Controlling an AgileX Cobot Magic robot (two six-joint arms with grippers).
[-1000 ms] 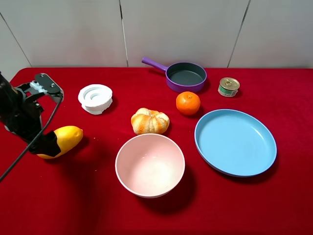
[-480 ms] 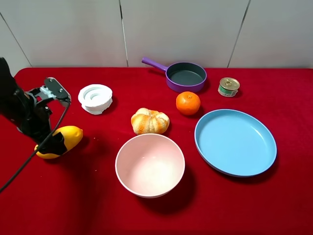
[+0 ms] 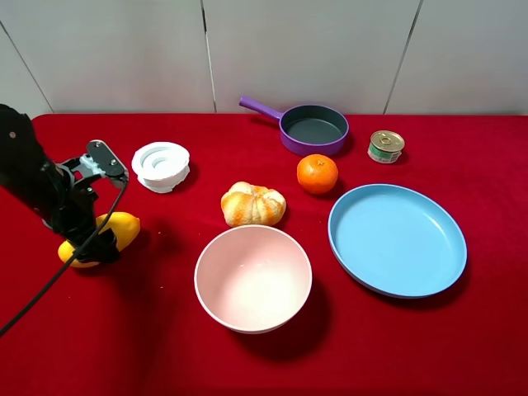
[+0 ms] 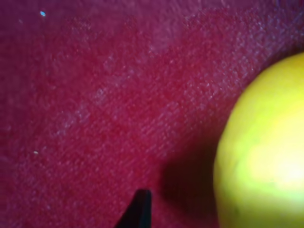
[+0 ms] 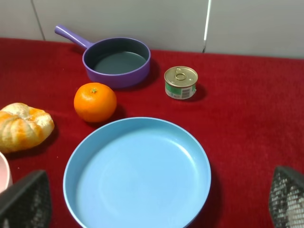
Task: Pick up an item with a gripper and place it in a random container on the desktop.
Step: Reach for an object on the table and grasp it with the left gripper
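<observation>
This looks like a robotics lab bench set up for handling trials. A tabletop (image 3: 462, 346) draped in plain red cloth stands against bare pale wall panels (image 3: 297, 49), and a black robot arm (image 3: 33, 177) with a loose trailing cable (image 3: 41, 289) reaches over it. Laid out on the cloth is a mismatched set of props: purple pan (image 3: 313, 129), tin can (image 3: 385, 146), tangerine (image 3: 318, 174), bread roll (image 3: 252, 205), pink bowl (image 3: 216, 309) and blue plate (image 3: 398, 240)

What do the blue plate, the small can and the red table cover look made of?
Blue plate: likely plastic or melamine; smooth, semi-matte, uniform colour. Can: metal, with a shiny pull-tab lid and a printed label band. Table cover: fabric, felt-like; fine fuzzy texture shows in the left wrist view.
</observation>
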